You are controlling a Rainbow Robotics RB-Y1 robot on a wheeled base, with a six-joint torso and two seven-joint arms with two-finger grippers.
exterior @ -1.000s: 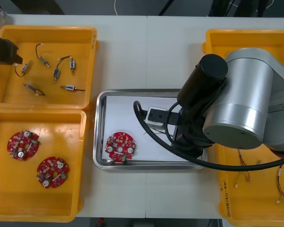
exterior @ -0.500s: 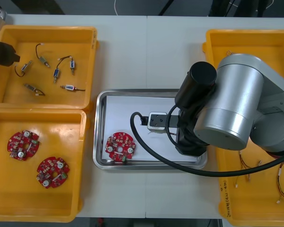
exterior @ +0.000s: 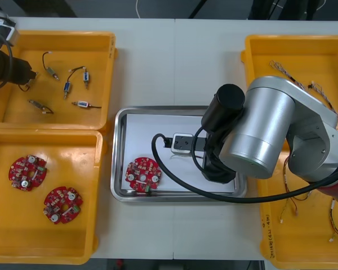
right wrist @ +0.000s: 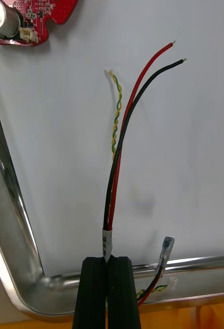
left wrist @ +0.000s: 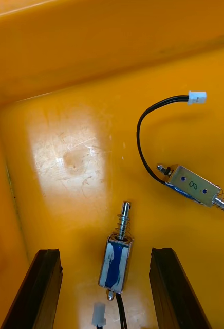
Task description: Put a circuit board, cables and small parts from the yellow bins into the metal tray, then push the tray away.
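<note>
The table (exterior: 174, 62) is bearing four bins. The far-left bin (exterior: 110, 67), at 10 o'clock, is holding small parts (exterior: 67, 87). The near-left bin (exterior: 96, 225), at 8 o'clock, is holding two boards (exterior: 28, 171) (exterior: 62, 205). The far-right bin (exterior: 253, 48) at 2 o'clock and the near-right bin (exterior: 266, 225) at 4 o'clock are holding thin cables (exterior: 293, 202), and black print is running along the near-right bin's inner rim, too small to read. The right arm (exterior: 270, 135) is reaching from 3 o'clock over the tray (exterior: 119, 152), which is sitting at the table's centre with a white floor inside its shiny rim. A round red board (exterior: 143, 174), studded with silver components, is lying at the tray's 7 o'clock, close to the near rim. The right gripper (right wrist: 107, 259) is pinching the red-and-black cable (right wrist: 116, 169) at a white sleeve (right wrist: 107, 240) whose dark print is too small to read. Its fingers are pressing almost together around it, and the two bare-tipped wires are stretching away across the white floor. A twisted yellow-green cable (right wrist: 117, 115) is lying just beside them; whether it is pinched too cannot be told. The left gripper (left wrist: 106, 252) is hovering over the far-left bin with its fingers spread wide. A small part (left wrist: 115, 257) with a blue body, spring and pin is lying between them, touching neither. A second part (left wrist: 193, 185), farther off, is trailing a black lead to a white plug and showing a mark like an 8 between two blue dots.
</note>
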